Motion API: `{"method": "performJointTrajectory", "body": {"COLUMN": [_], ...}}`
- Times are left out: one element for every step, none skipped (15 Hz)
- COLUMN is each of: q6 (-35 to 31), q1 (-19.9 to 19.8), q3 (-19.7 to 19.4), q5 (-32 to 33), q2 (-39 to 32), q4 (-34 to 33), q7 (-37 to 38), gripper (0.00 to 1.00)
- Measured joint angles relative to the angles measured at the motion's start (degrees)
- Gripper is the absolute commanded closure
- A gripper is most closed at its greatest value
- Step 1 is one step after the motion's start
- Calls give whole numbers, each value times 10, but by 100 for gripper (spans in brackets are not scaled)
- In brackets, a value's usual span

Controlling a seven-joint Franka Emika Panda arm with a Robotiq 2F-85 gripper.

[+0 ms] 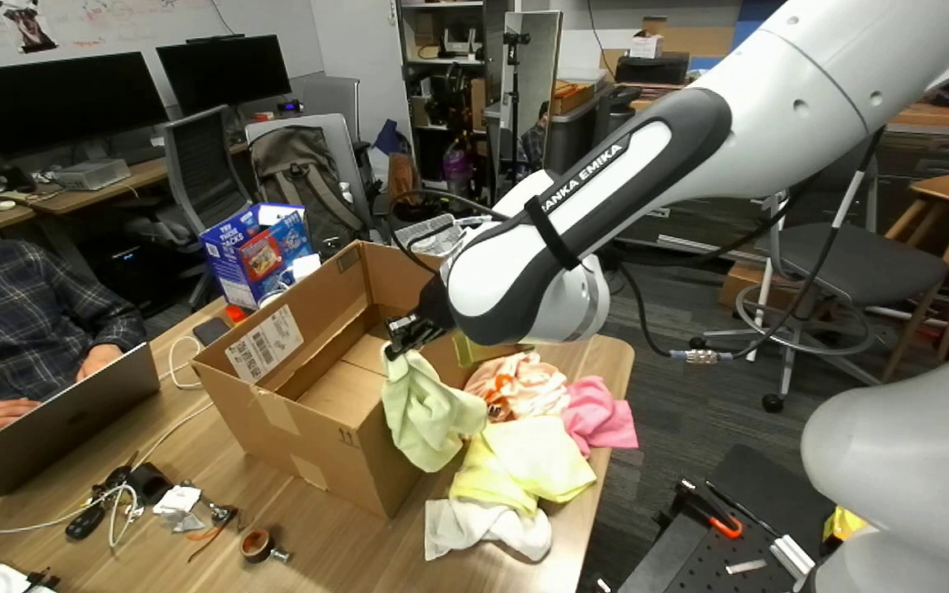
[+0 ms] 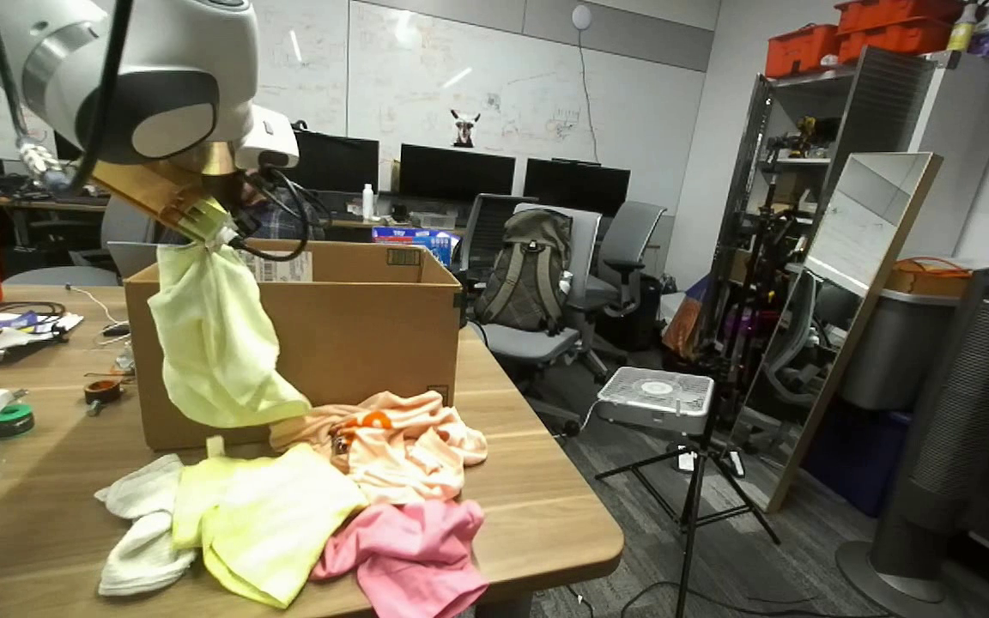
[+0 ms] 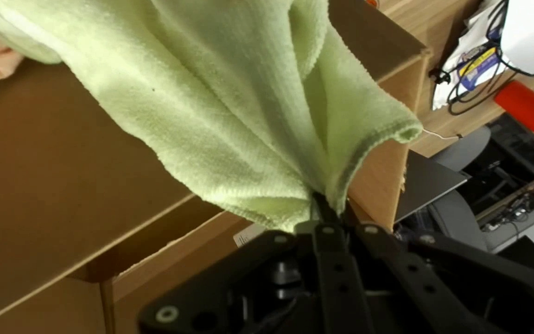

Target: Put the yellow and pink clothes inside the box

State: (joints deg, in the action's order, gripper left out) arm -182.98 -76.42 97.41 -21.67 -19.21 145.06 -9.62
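Note:
A pale yellow-green cloth (image 1: pixel 425 416) hangs from my gripper (image 1: pixel 399 344), which is shut on its top end near the box rim. The cloth hangs down outside the open cardboard box (image 1: pixel 293 445), in front of its side wall (image 2: pixel 366 335). The wrist view shows the held cloth (image 3: pixel 220 106) bunched at the fingertips (image 3: pixel 325 211). On the table beside the box lie a bright yellow cloth (image 2: pixel 271 524), a pink cloth (image 2: pixel 417 558) and a peach cloth (image 2: pixel 413 446). The pink one hangs partly over the table edge. The visible box floor is bare.
A whitish cloth (image 1: pixel 491 527) lies beside the yellow one. A laptop (image 1: pixel 63 420) and a seated person are beyond the box. Keys (image 1: pixel 83 519), a tape roll (image 1: pixel 256 545) and cables lie on the table. A blue carton (image 1: pixel 256 251) stands behind the box.

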Motion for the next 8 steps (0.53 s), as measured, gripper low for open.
{"method": "performJointTrajectory", "body": {"q6": [-3, -6, -7, -7, -8, -8, -8, -8], "q1": [-31, -65, -97, -128, -158, -186, -211, -234], "q3": [37, 76, 114, 151, 188, 222, 254, 283], "q5": [0, 0, 0, 0, 0, 0, 0, 0], "q2": [-5, -11, -18, -25, -33, -41, -49, -57], "q4": [3, 6, 10, 12, 15, 17, 19, 20], "q7": [1, 1, 3, 5, 8, 11, 17, 22], "gripper": [99, 99, 99, 99, 99, 99, 99, 99]}}
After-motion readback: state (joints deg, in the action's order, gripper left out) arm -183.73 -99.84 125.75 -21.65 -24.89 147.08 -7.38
